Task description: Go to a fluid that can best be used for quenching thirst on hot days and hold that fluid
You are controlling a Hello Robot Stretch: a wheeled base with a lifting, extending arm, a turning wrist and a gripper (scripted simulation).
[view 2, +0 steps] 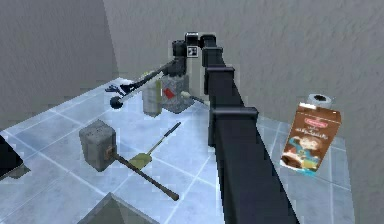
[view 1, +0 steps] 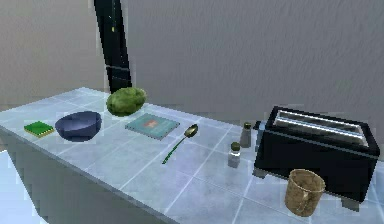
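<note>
In the arm side view my arm (view 2: 235,130) reaches out over a pale tiled counter (view 2: 60,115). Its two white marker squares (view 2: 190,46) stand at the far end, and the gripper (view 2: 172,82) hangs just left of and below them. A small pale bottle-like thing (view 2: 153,98) and a small thing with a red patch (view 2: 181,93) stand on the counter at the gripper's far end. I cannot tell whether the gripper holds anything. A brown drink carton (view 2: 311,140) stands on the counter right of the arm.
A dark ladle (view 2: 133,88), a grey block-shaped thing (view 2: 96,141) and a spatula (view 2: 150,162) lie left of the arm. In the forward view the same counter carries a blue bowl (view 1: 78,125), a lettuce (view 1: 127,100), a spoon (view 1: 181,142), two shakers (view 1: 240,143), a black toaster (view 1: 316,148) and a tan cup (view 1: 304,191).
</note>
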